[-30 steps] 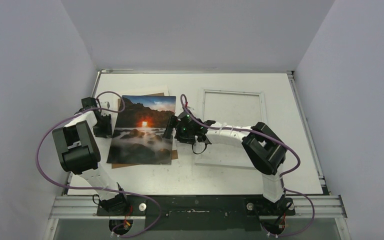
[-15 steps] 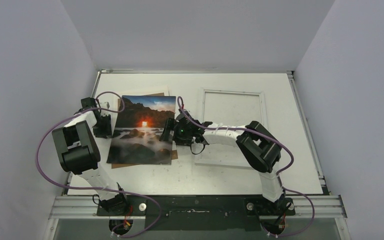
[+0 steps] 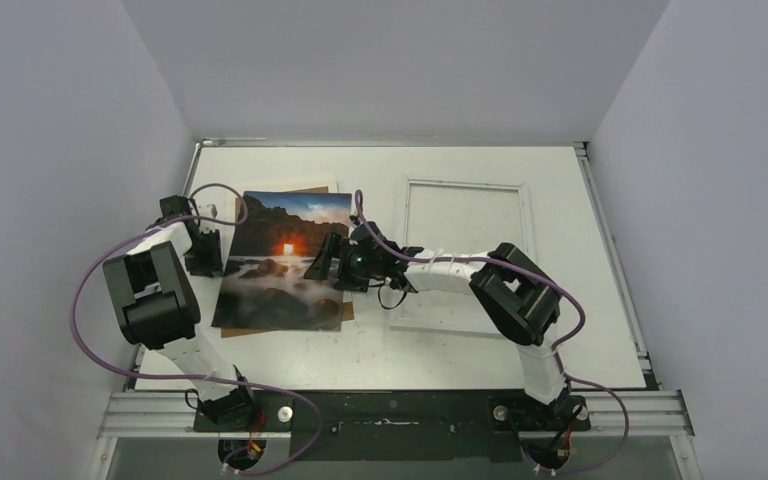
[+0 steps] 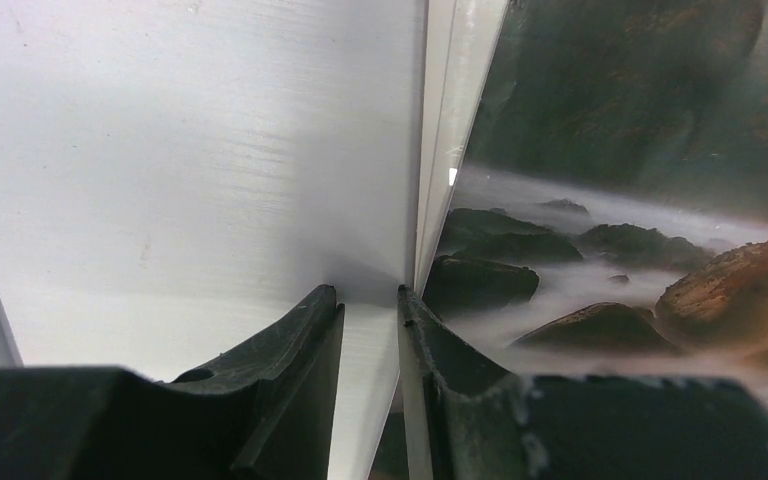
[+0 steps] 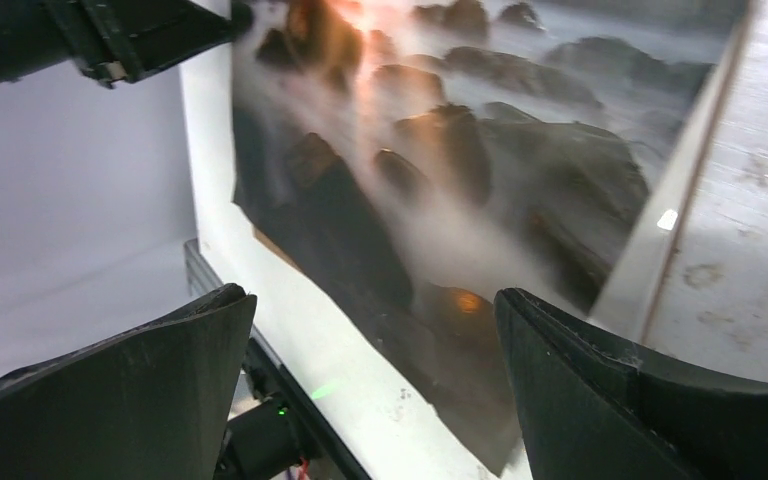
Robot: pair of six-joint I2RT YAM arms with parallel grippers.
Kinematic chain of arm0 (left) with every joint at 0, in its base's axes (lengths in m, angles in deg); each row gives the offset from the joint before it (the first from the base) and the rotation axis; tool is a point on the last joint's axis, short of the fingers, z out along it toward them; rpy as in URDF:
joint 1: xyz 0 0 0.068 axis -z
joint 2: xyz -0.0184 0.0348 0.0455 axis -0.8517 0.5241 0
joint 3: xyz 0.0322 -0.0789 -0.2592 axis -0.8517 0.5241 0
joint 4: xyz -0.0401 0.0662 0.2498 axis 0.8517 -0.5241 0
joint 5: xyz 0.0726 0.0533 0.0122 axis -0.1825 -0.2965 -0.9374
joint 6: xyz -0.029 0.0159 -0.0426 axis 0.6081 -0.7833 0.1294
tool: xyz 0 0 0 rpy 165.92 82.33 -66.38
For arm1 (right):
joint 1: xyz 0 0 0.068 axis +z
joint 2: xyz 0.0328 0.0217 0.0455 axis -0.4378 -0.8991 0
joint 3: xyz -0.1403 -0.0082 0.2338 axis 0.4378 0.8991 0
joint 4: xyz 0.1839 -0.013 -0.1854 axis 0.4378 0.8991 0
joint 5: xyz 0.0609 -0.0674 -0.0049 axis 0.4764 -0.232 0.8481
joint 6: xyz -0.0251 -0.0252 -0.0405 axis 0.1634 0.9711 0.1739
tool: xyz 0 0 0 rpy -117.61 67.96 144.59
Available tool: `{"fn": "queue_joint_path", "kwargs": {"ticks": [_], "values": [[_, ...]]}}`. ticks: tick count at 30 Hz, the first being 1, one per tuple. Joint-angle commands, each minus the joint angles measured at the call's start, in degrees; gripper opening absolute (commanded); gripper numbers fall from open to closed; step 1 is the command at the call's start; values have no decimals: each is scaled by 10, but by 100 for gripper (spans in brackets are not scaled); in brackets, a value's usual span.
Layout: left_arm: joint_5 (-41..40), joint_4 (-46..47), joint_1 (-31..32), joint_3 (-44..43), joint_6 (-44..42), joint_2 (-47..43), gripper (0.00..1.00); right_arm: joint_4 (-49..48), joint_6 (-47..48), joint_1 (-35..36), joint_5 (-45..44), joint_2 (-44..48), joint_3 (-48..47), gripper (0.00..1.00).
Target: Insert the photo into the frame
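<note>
The photo (image 3: pixel 275 280), a sunset over dark rocks and mist, lies left of centre on the table. Its left edge is at my part-open left gripper (image 3: pixel 222 255). In the left wrist view the narrow jaws (image 4: pixel 367 292) are at a thin white edge, with the photo (image 4: pixel 610 250) spreading to the right. My right gripper (image 3: pixel 322 260) hovers open over the photo's right half. Its wide black fingers (image 5: pixel 372 298) straddle the dark rocks of the photo (image 5: pixel 440 180), gripping nothing. The frame (image 3: pixel 468 184), white and thin-edged, lies flat to the right, partly under the right arm.
A brown board (image 3: pixel 349 310) peeks out under the photo's lower right corner. A pale strip (image 3: pixel 295 186) shows behind the photo's top edge. White walls close in on three sides. Purple cables loop over both arms.
The right gripper has moved left, from the photo's right edge to over its right half, staying open. The photo's lower left corner has shifted slightly left.
</note>
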Motion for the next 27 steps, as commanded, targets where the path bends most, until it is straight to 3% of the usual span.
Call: {"fn": "queue_joint_path", "kwargs": {"ticks": [1,4,8,15,27], "values": [[32,-22,4,-9,11,-17,25,-78,-14,2,24,50,5,94],[23,-21,3,-9,10,-14,25,-61,-6,2,18,53,0,94],[11,-21,-4,-19,8,-12,24,82,77,-13,-73,56,-47,93],[27,-41,-14,-64,12,-18,24,110,149,-73,-111,6,-91,90],[-16,-23,3,-130,46,79,24,172,166,-79,-138,-116,-225,90]]}}
